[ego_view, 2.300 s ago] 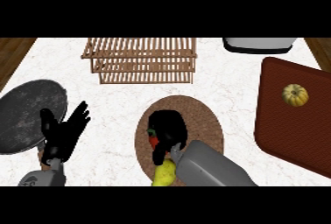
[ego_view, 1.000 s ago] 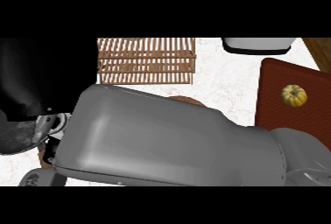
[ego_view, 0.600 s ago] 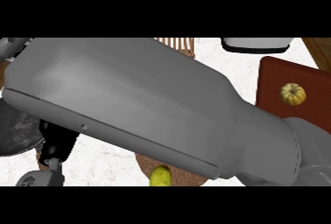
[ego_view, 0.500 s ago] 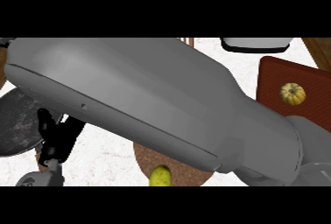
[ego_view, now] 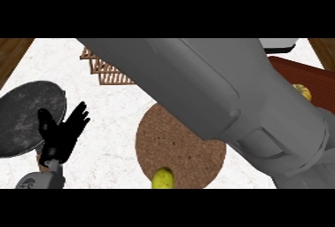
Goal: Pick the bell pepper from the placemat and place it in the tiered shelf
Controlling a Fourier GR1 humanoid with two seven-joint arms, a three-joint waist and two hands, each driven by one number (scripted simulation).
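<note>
At the near edge of the view, a yellow object (ego_view: 163, 179) lies on the round brown placemat (ego_view: 177, 146), partly cut off by the lower edge; it is too little seen to name. The bell pepper itself shows nowhere on the bare part of the placemat, so it cannot be placed for certain.

To the near left, the left hand (ego_view: 62, 133) rests open above the white marbled counter (ego_view: 111, 128), fingers up and spread, just beside a dark grey round frying pan.

The right forearm (ego_view: 216, 97) fills the middle of the view, running from the lower right up toward the far left, and crosses over the placemat's far side. The right hand lies beyond what can be seen, so whether it grips anything cannot be told.

Farther back, the slatted wooden tiered shelf (ego_view: 108, 73) peeks out from under the forearm. At the far right sits a dark red mat (ego_view: 304, 71) with a small yellow-orange object (ego_view: 301, 91) on it.

Judging by the arm stretched toward the shelf, the step in hand is likely the carry or the placing. If so, the next move calls for lowering the pepper onto a shelf tier, then freeing it.
</note>
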